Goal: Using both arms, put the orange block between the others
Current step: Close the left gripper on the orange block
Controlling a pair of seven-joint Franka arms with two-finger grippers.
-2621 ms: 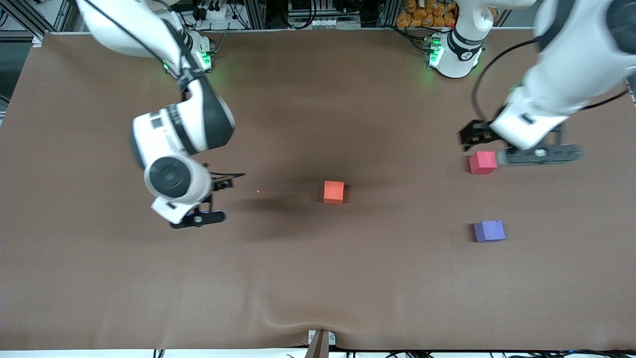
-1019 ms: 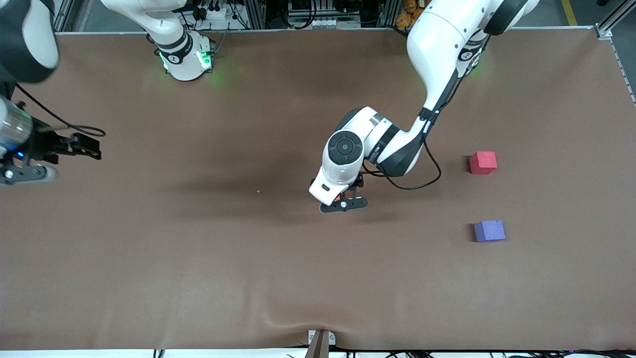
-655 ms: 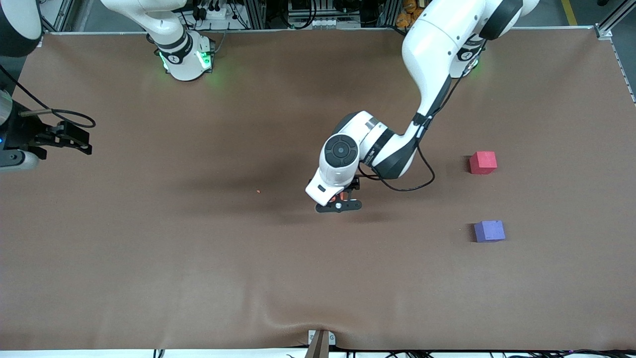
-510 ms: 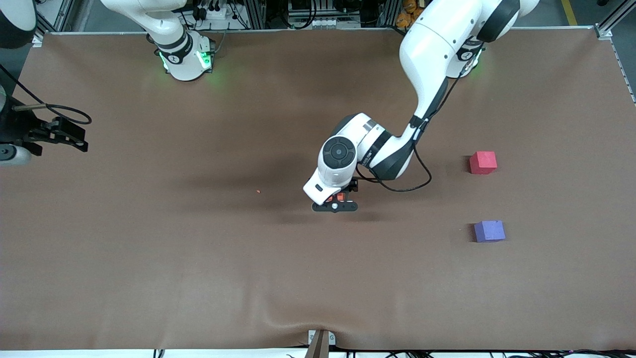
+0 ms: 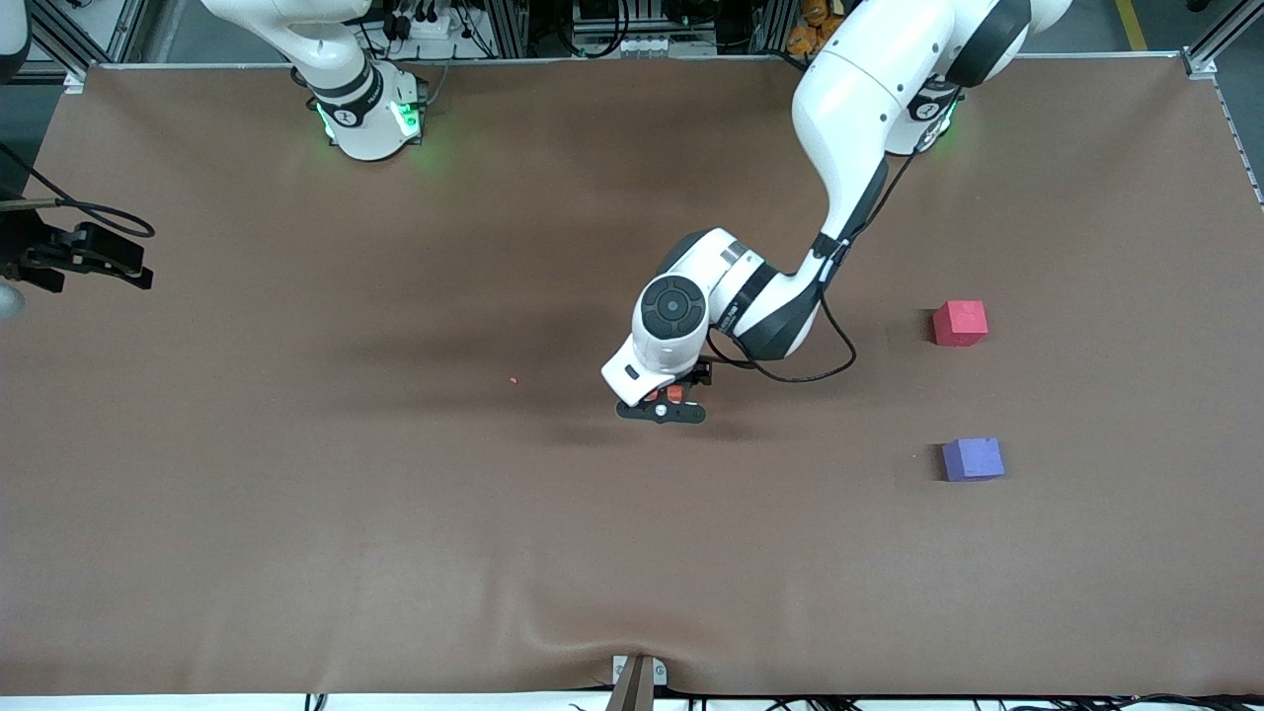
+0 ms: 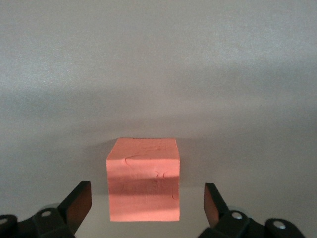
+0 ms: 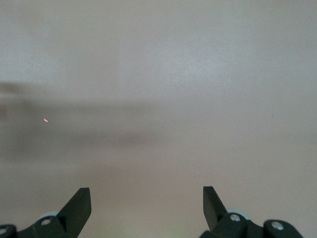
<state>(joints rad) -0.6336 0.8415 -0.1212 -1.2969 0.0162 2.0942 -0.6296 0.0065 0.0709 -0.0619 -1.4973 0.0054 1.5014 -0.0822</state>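
The orange block (image 6: 143, 179) rests on the brown table mat, mid-table. My left gripper (image 6: 146, 199) is low over it and open, one finger on each side with a gap to either face. From the front, the left gripper (image 5: 664, 402) covers all but a sliver of the orange block (image 5: 674, 393). The others sit toward the left arm's end: a pinkish-red cube (image 5: 960, 323) and a purple-blue cube (image 5: 973, 459) nearer the front camera. My right gripper (image 7: 146, 196) is open over bare mat at the right arm's end, holding nothing.
A tiny orange crumb (image 5: 513, 379) lies on the mat between the orange block and the right arm's end. The mat buckles near a clamp (image 5: 637, 679) at the front edge. The arm bases (image 5: 367, 114) glow green along the table's top edge.
The left arm swung from the pinkish-red cube to the orange block and has crept slightly toward the right arm's end over it. The right arm drew back from mid-table to its own end.
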